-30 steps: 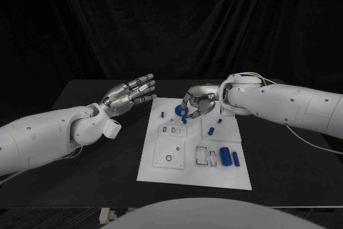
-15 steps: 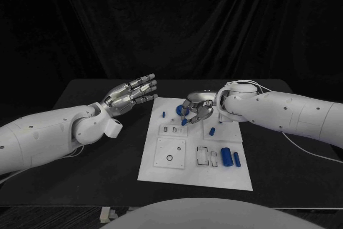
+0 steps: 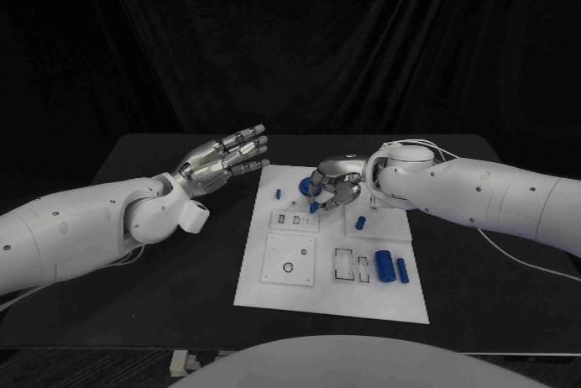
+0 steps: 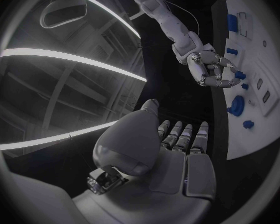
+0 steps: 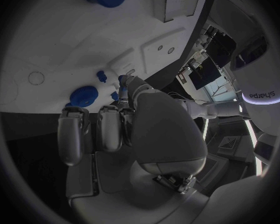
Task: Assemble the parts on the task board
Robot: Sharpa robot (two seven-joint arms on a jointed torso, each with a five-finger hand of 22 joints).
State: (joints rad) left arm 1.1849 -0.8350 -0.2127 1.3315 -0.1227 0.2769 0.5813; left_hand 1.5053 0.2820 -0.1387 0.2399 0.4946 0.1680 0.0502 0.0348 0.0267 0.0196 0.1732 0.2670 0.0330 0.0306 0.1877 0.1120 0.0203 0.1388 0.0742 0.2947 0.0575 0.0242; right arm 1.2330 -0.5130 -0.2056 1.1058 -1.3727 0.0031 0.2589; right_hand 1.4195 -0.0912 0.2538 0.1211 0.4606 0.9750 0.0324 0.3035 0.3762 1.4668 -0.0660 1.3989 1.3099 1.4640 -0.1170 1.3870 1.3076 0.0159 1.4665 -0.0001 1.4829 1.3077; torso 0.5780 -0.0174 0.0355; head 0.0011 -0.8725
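- Right now, your right hand [image 3: 333, 180] sits over the upper middle of the task board [image 3: 325, 296] in the head view, fingers curled down around a small blue peg [image 3: 314, 207] pinched at their tips, its lower end above the board's surface.
- Your left hand [image 3: 225, 161] hangs above the black table [image 3: 181, 296], left of the board's upper corner, fingers spread and straight, holding nothing.
- On the board's lower right you can see a blue cylinder [image 3: 383, 265] lying beside a thinner blue bar [image 3: 400, 270], just apart.
- Another small blue piece [image 3: 358, 222] stands right of centre, and one more [image 3: 276, 193] near the upper left edge.
- From the left wrist view, you see the right hand's fingers [image 4: 218, 74] closed on the blue peg above the white board.
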